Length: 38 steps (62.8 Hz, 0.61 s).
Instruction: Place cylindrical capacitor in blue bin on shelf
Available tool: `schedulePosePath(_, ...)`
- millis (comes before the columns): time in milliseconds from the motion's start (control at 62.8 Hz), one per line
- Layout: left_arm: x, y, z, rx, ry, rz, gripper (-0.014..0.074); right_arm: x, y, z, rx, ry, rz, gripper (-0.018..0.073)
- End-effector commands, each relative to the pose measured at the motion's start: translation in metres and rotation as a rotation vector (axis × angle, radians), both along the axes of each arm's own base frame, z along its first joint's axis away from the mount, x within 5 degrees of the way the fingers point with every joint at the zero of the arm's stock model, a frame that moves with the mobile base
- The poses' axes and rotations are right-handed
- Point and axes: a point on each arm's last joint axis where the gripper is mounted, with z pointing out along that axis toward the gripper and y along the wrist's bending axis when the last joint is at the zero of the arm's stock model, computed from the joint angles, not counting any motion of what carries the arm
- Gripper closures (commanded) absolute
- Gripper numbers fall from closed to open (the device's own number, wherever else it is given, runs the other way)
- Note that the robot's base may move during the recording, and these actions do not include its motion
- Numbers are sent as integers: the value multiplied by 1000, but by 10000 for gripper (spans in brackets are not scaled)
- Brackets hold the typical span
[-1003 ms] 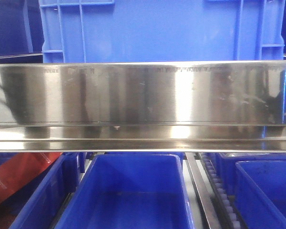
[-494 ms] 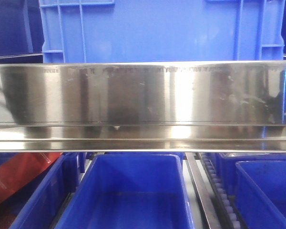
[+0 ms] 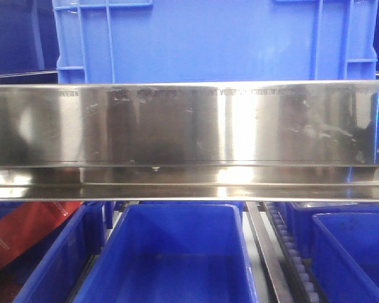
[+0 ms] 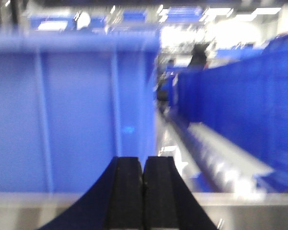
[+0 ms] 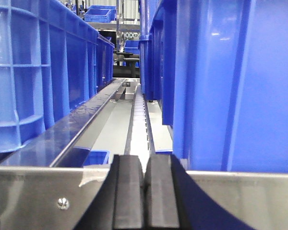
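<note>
No capacitor shows in any view; both the left pincer (image 4: 143,191) and right pincer (image 5: 145,196) are clenched and apparently empty at the shelf (image 3: 189,126) rail, with blue bins (image 5: 240,81) just ahead.

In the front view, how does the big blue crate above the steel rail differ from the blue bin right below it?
The upper crate shows only its ribbed outer wall, so its contents are hidden; the lower bin is seen from above, open, with nothing visible inside. The crate stands behind the steel rail and spans most of the frame; the bin sits under it and looks narrower. Both are blue plastic.
</note>
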Motion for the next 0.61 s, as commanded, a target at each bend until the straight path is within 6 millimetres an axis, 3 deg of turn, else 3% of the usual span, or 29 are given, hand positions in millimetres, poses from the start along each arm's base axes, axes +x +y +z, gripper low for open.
schedulePosePath(0, 2, 1, -15, -24, 35, 16, 707, 0, 0, 2, 0, -25, -5, 727)
schedulePosePath(589, 2, 1, -18, -24, 59, 10, 707, 0, 0, 2, 0, -27, -5, 727)
